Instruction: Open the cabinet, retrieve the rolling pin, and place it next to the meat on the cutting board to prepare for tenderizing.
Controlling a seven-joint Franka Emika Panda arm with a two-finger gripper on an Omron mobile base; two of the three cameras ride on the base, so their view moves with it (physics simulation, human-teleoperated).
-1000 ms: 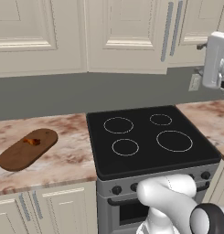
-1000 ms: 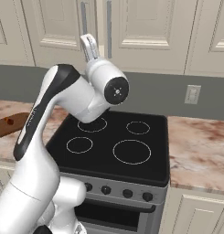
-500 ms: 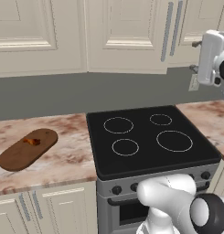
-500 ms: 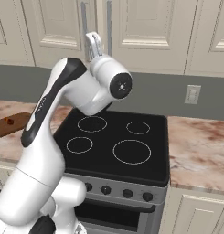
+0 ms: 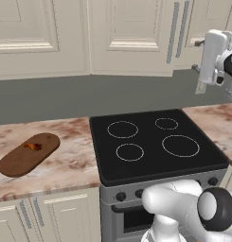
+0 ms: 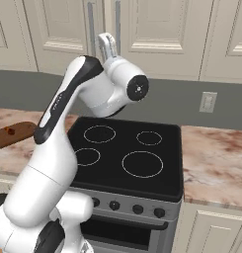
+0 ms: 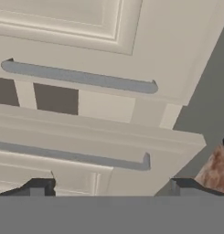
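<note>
just ahead of the spread jaws, the cabinet (image 7: 131, 27), cream, raised-panel doors, one ajar. two long grey bar handles (image 7: 79, 77) side by side across the hand view, one nearer the fingertips (image 7: 38, 186), the other further out, both clear of the tips. gripper (image 6: 108, 45) raised in front of the meeting edges of the two doors, jaws wide apart, grasping nothing. cannot tell from the base views whether the tips touch a handle; in the hand view a gap shows between tips and the nearer bar. only a narrow view into the cabinet, so contents unknown.

below the gripper, a black stove top (image 5: 153, 142) with four ring burners, knobs along its front edge. well off to the gripper's left and far below, on the marbled counter (image 5: 70, 160), the cutting board (image 5: 28, 154), dark brown and oval, lying at a slant. on the board, near its far end, the meat (image 5: 33, 146), a small reddish-orange lump. off to the gripper's right, on the grey backsplash, a white wall outlet (image 6: 208, 102). under the counter, shorter cream base cabinets (image 5: 56, 217) with short handles.
</note>
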